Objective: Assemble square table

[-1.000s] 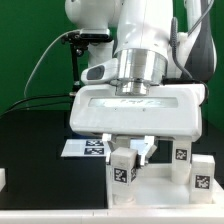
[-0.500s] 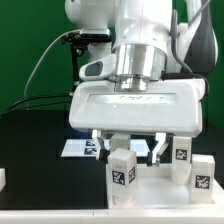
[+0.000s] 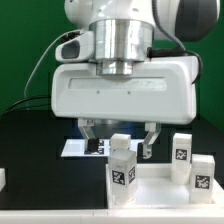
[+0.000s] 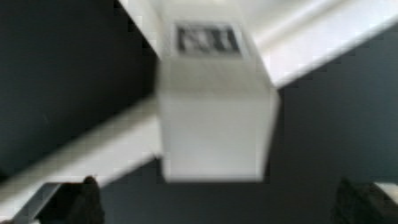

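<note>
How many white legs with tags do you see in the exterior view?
3, maybe more hidden behind the arm: the front leg at the near corner of the slab, the middle leg, and the far-right leg.

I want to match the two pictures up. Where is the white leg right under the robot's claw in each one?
Exterior view: the leg stands upright on the slab's corner, between the fingers of the open gripper.
Wrist view: the leg fills the middle, with dark fingertips on either side.
Shared landmark: the slab's white raised rim.
</note>
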You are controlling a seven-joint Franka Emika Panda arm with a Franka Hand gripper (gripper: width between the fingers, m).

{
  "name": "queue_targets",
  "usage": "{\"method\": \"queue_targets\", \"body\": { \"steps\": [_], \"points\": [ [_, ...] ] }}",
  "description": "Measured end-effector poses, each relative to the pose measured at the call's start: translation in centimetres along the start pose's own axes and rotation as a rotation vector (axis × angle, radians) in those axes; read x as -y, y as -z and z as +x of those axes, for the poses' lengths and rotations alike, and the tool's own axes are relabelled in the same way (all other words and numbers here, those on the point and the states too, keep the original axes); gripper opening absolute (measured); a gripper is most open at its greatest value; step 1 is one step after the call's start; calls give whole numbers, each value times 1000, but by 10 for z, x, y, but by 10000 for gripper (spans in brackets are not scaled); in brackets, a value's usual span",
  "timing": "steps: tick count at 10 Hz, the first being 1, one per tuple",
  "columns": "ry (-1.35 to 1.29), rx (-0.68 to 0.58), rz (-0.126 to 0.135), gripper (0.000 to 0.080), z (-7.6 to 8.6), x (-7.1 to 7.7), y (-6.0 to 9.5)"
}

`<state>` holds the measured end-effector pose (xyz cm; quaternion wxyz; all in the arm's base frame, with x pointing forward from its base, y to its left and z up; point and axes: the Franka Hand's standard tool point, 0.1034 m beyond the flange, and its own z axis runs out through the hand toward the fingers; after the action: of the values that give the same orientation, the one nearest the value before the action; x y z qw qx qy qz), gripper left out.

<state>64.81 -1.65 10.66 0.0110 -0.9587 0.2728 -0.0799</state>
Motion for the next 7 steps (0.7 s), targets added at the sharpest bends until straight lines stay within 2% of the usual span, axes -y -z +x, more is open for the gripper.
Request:
{"method": "queue_targets", "body": {
  "steps": [2, 4, 6, 7],
  "points": [
    [-45, 123, -15, 649, -7, -3, 1],
    [-97, 215, -26, 649, -21, -10, -8],
    [-136, 187, -35, 649, -24, -2, -18],
    [-157, 182, -47, 599, -26, 2, -17]
  ]
}}
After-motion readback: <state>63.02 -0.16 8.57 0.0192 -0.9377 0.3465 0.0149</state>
